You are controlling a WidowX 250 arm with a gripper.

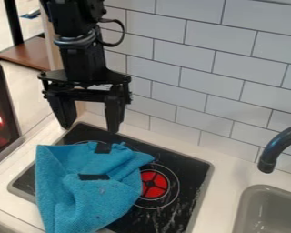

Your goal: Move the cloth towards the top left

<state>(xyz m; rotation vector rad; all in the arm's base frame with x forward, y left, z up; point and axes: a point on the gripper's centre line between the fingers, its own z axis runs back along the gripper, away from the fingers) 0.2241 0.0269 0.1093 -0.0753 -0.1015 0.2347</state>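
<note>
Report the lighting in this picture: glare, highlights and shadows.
Camera view: soft, fairly even light on the white rectangular-tile wall; bright red spots glow in the dark framed panel at the left edge; a faint sheen on the dark curved faucet; gentle shading in the folds of the blue fabric cloth.

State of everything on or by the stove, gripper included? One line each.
Black two-finger gripper: open, empty, above the cloth
Blue fabric cloth: crumpled, partly folded over itself
Black rectangular stovetop: partly covered by the cloth
Round red-centred burner: edge under the cloth; lit or just coloured, cannot tell
Dark curved faucet: no water running
</note>
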